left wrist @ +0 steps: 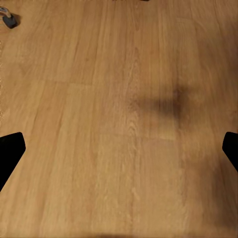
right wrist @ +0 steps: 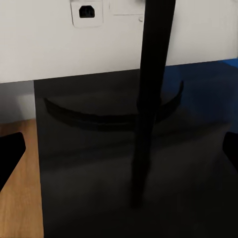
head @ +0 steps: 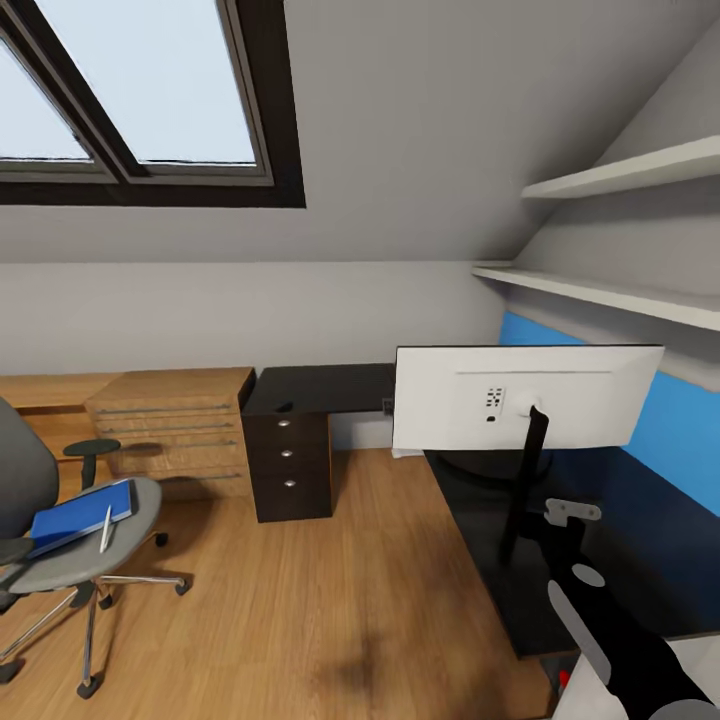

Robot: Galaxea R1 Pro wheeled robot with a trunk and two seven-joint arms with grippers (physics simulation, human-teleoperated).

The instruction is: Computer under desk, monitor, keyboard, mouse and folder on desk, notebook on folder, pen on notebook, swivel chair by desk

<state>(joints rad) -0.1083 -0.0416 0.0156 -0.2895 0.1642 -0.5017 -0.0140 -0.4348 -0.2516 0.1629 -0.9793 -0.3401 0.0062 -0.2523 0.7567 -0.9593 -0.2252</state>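
Note:
The monitor [head: 527, 397] stands on the black desk [head: 470, 520] with its white back toward me, its thin stand [right wrist: 148, 99] close ahead in the right wrist view. My right gripper [right wrist: 119, 158] is open just in front of that stand, holding nothing; its arm [head: 610, 640] rises from the lower right. At the left, the swivel chair [head: 70, 570] carries the blue folder [head: 85, 513] with the pen [head: 106, 528] lying at its edge. A small dark mouse [head: 285, 406] rests on the desk's far wing. My left gripper [left wrist: 119, 153] hangs open over the floor. Notebook, keyboard and computer are out of view.
A black drawer unit [head: 290, 465] stands under the desk's far wing, beside a light wooden dresser [head: 175, 425]. Two wall shelves [head: 610, 175] overhang the desk at the right. A chair castor [left wrist: 10, 21] sits on the wood floor [head: 330, 600] between chair and desk.

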